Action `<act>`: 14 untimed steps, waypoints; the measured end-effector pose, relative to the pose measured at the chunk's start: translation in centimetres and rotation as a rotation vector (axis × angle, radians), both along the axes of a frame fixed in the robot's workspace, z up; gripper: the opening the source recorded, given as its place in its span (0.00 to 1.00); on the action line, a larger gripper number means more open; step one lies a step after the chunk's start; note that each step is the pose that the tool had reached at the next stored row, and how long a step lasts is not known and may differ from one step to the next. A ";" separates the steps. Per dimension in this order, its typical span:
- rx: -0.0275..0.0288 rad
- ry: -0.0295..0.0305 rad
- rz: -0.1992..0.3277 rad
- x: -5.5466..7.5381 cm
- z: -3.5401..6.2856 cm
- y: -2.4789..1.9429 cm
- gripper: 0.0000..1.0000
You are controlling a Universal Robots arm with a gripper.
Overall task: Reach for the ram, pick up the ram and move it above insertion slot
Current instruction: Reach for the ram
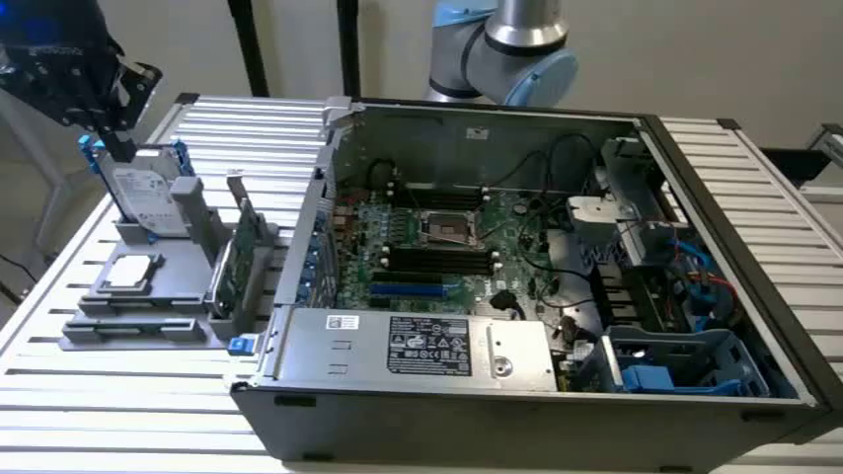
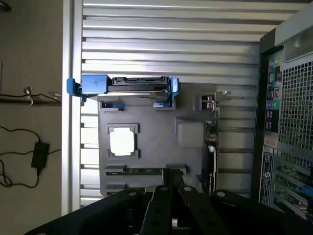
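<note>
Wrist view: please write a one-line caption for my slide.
Gripper above the grey parts holder, nearest the ram lying flat in it; computer case beside the holder.

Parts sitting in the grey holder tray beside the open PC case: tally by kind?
Silver hard drive in blue caddy: 1
Silver square processor chip: 1
Long thin green ram stick: 2
Wider green card standing upright: 1
Total: 5

Ram [image 2: 142,171] — thin green stick — slotted in gray holder [image 2: 161,147].
</note>
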State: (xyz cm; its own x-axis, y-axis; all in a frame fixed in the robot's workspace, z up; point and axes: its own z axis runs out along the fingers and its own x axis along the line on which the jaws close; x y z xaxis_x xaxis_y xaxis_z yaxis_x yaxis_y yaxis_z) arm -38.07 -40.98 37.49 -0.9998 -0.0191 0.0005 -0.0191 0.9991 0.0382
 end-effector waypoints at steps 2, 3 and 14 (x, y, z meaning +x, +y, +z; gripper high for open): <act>0.0000 0.0001 0.000 0.0 0.00 0.00 0.11; 0.0000 0.0000 0.000 0.0 0.00 0.00 0.11; 0.0000 0.0000 0.000 0.0 0.00 -0.16 0.11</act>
